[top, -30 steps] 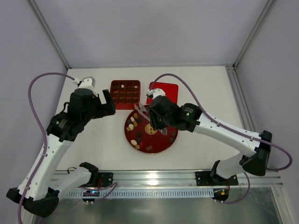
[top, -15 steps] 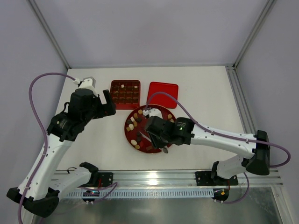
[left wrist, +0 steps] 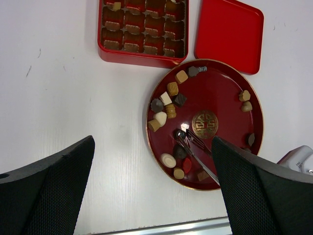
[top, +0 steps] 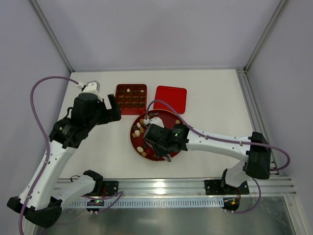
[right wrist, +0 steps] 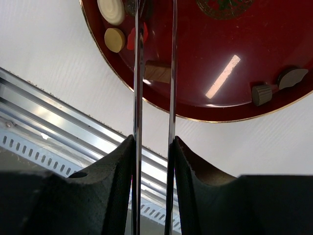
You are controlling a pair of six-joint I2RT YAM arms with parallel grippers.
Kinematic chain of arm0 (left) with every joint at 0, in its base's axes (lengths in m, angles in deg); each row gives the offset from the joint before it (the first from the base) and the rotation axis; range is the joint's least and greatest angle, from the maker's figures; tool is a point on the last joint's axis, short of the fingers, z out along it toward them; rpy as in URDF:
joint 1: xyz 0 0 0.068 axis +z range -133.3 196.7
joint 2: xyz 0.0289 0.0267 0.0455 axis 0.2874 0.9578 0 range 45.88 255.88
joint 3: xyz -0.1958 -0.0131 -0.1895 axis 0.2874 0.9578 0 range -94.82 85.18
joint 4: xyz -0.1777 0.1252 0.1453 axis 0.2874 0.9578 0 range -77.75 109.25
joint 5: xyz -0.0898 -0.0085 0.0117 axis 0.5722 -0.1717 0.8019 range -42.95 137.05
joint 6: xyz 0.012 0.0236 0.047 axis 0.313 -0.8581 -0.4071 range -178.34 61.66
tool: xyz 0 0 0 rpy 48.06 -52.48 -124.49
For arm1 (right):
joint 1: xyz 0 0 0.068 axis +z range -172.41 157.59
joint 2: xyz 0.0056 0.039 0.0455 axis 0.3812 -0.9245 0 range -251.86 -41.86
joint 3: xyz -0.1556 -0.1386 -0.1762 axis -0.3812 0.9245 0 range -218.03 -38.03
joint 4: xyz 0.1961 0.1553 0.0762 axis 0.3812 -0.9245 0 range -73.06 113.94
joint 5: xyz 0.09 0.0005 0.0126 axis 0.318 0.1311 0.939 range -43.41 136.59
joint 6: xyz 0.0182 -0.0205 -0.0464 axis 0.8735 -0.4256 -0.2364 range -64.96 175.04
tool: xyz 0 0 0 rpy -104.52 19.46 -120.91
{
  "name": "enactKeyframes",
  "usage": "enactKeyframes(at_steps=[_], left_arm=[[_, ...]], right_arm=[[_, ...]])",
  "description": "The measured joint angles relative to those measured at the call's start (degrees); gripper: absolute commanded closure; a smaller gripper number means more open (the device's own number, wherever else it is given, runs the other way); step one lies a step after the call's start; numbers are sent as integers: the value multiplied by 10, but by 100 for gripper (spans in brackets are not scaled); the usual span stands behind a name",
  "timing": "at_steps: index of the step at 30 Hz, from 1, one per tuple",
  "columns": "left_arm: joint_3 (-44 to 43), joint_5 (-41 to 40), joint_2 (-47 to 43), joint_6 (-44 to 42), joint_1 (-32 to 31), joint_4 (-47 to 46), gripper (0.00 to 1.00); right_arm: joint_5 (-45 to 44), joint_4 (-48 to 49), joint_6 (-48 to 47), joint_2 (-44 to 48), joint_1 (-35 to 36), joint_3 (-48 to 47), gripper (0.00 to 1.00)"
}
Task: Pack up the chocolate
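Two tweezer blades [right wrist: 138,73], clamped in the right gripper [right wrist: 153,147], apparently reach a dark chocolate [left wrist: 180,133] on the plate [right wrist: 195,58]; pinching follows. Left gripper [left wrist: 152,142] gapes empty.

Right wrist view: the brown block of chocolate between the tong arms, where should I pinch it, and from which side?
Pinch the brown block across its two flat side faces, coming down from above. It lies flat on the plate, those faces toward the arms of the metal tongs held in the right tool. The tips seem to reach past it, so probably draw back first.
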Motion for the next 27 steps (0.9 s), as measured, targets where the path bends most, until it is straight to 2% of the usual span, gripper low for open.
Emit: enactKeyframes(at_steps=[19, 27], left_arm=[[5, 0, 0, 0, 0, 0, 0], [8, 0, 0, 0, 0, 0, 0]], right_arm=[[-2, 11, -3, -28, 0, -12, 61], [-3, 14, -6, -37, -1, -22, 57]])
